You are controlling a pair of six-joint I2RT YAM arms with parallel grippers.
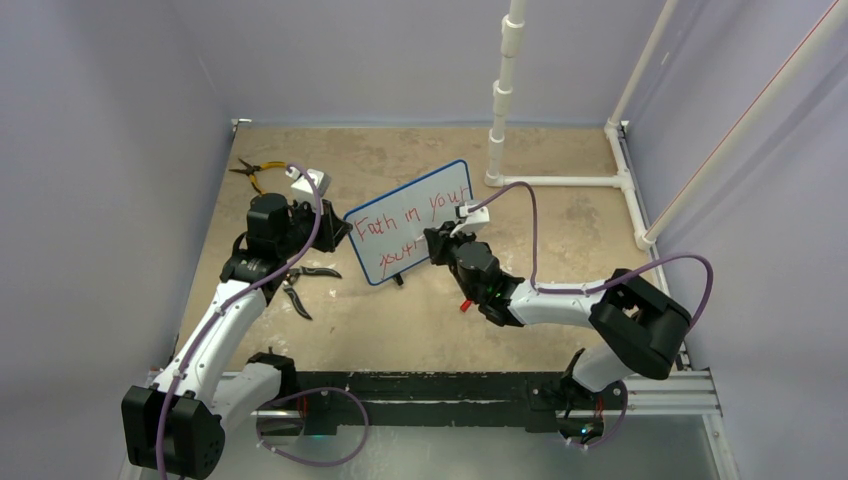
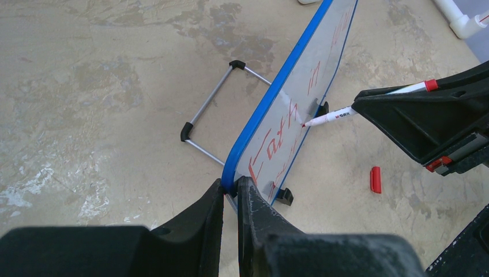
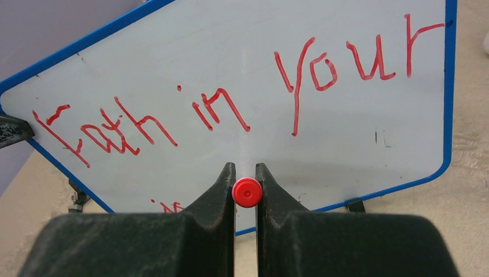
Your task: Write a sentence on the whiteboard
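Sentence (image 3: 230, 109), lower line: in your right wrist view you get only a few red strokes, and the right end effector (image 3: 246, 168) covers the rest. From above only its start can be read.
Marker (image 3: 247, 192): from that wrist you see only its red end. The barrel and tip are hidden.
Whiteboard (image 2: 291, 104): your left wrist view takes it nearly edge-on, so the lettering is unreadable and the top edge cuts off the far end.
Left end effector (image 2: 230, 187): hides the board's near corner.

Both arms reach inward, left hand (image 2: 230, 186) and right hand (image 3: 246, 173) pinched closed.
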